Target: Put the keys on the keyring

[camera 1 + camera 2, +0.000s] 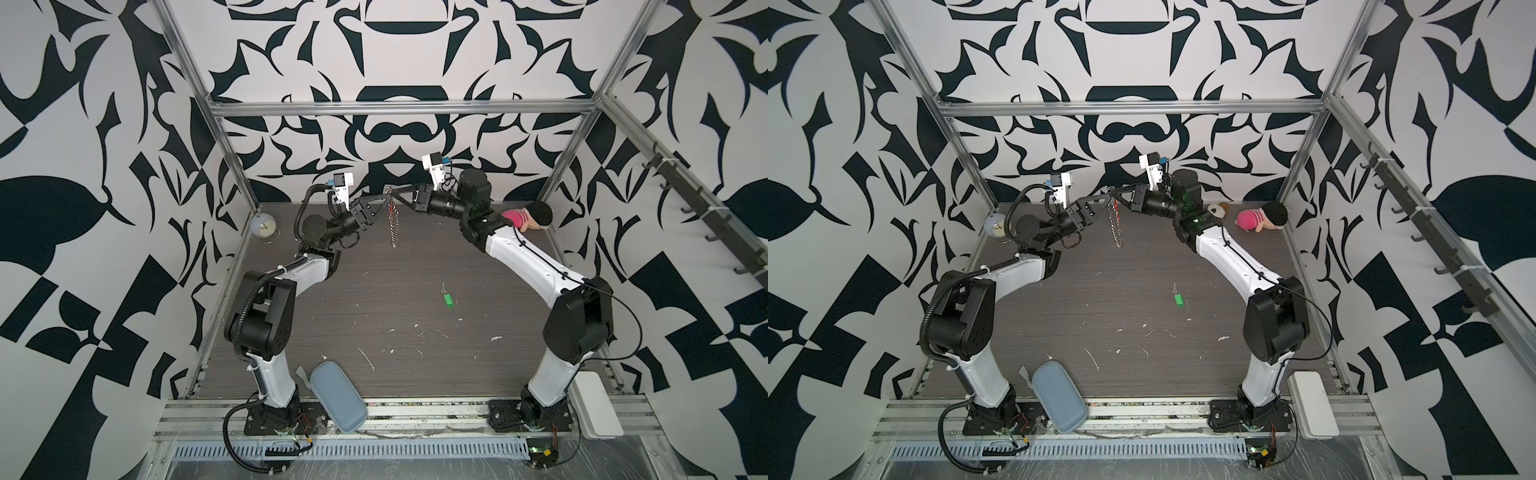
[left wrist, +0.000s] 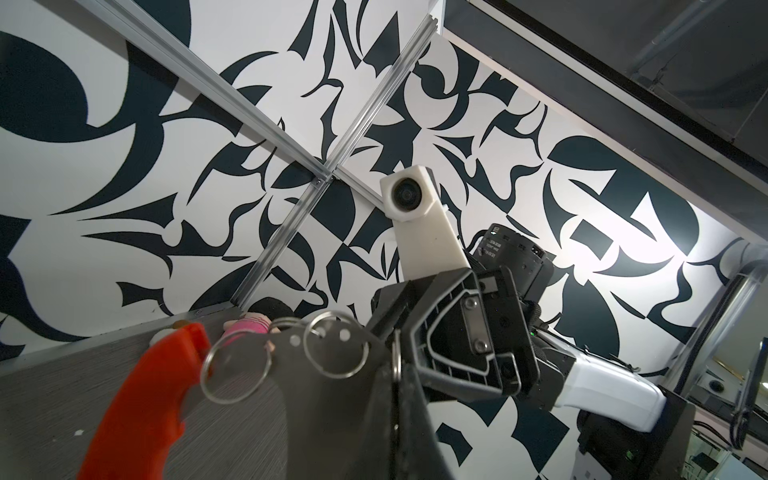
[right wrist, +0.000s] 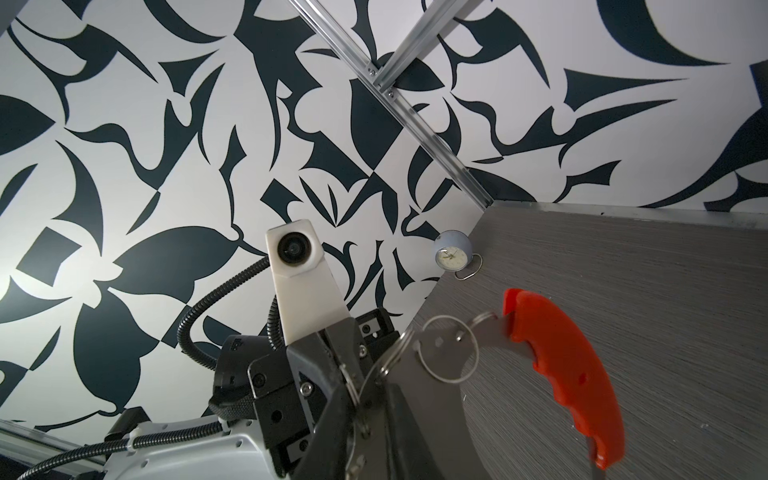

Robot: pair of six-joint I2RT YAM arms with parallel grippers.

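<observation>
The keyring (image 1: 394, 224) (image 1: 1116, 226) hangs in the air over the far middle of the table, its small silver rings dangling in a column. My left gripper (image 1: 387, 193) (image 1: 1108, 193) (image 2: 398, 374) is shut on one small ring at its top. From the other side my right gripper (image 1: 395, 192) (image 1: 1116, 192) (image 3: 365, 392) meets it tip to tip, its jaws nipping thin rings of the same loop. The keyring's red bar (image 2: 143, 395) (image 3: 569, 374) shows in both wrist views. The keys (image 1: 447, 299) (image 1: 1178, 300), a silver key on a green tag, lie alone on the table, right of centre.
A pale blue alarm clock (image 1: 264, 226) (image 1: 994, 224) (image 3: 452, 251) stands at the far left corner. A pink plush toy (image 1: 528, 216) (image 1: 1262, 216) lies at the far right. A blue-grey case (image 1: 338, 395) (image 1: 1059, 397) rests at the near edge, a white box (image 1: 596, 405) (image 1: 1312, 405) near right.
</observation>
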